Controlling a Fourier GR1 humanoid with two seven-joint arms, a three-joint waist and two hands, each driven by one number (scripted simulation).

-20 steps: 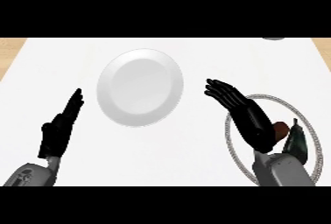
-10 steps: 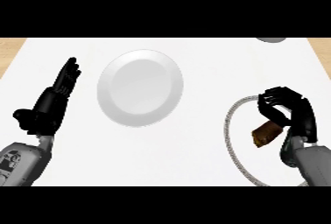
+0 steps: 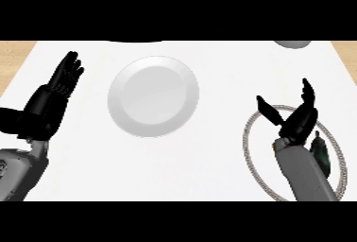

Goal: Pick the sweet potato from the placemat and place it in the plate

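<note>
The white round plate (image 3: 153, 97) lies at the middle of the white counter top. To the right lies the round placemat (image 3: 254, 156), white with a grey braided rim. My right hand (image 3: 298, 120) hovers over the placemat's upper part, open, fingers spread and pointing away, with nothing in it. A dark lump (image 3: 320, 151) lies on the placemat right of my right forearm, which hides most of it; it looks dark green. My left hand (image 3: 50, 97) rests open at the left, fingers up, apart from the plate.
A pale grey rounded object (image 3: 293, 43) is cut off by the top edge at the far right. Wooden surface shows at the far left corner (image 3: 17, 52) and far right corner (image 3: 349, 49) beyond the white top.
Half a second ago my right hand was curled over a brown sweet potato on the placemat; now its fingers are spread and straight. My left hand has shifted slightly.
</note>
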